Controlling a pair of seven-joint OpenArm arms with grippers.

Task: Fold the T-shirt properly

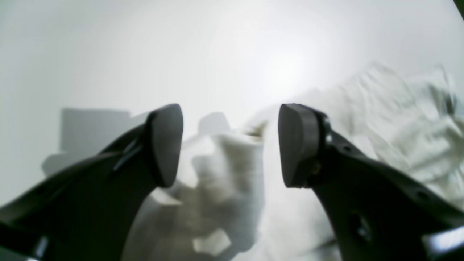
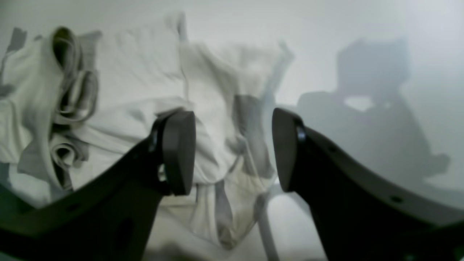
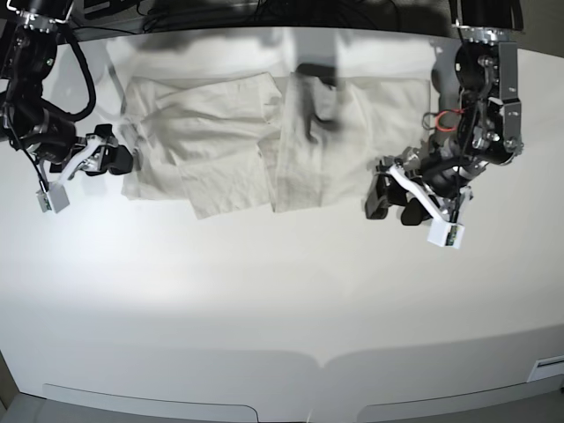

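Observation:
The cream T-shirt (image 3: 264,141) lies spread and wrinkled across the far part of the white table (image 3: 282,300), with a fold line near its middle. My left gripper (image 3: 395,204) is open at the shirt's lower right corner. In the left wrist view the left gripper (image 1: 230,145) has its jaws wide apart, with a bunched edge of the T-shirt (image 1: 224,174) showing between them. My right gripper (image 3: 119,150) is open at the shirt's left edge. In the right wrist view the right gripper (image 2: 233,152) has its jaws apart over rumpled folds of the T-shirt (image 2: 137,83).
Bare white table lies in front of the shirt up to the near edge (image 3: 282,361). Cables and dark equipment (image 3: 220,11) run along the far edge. A dark shadow falls on the shirt's middle (image 3: 313,106).

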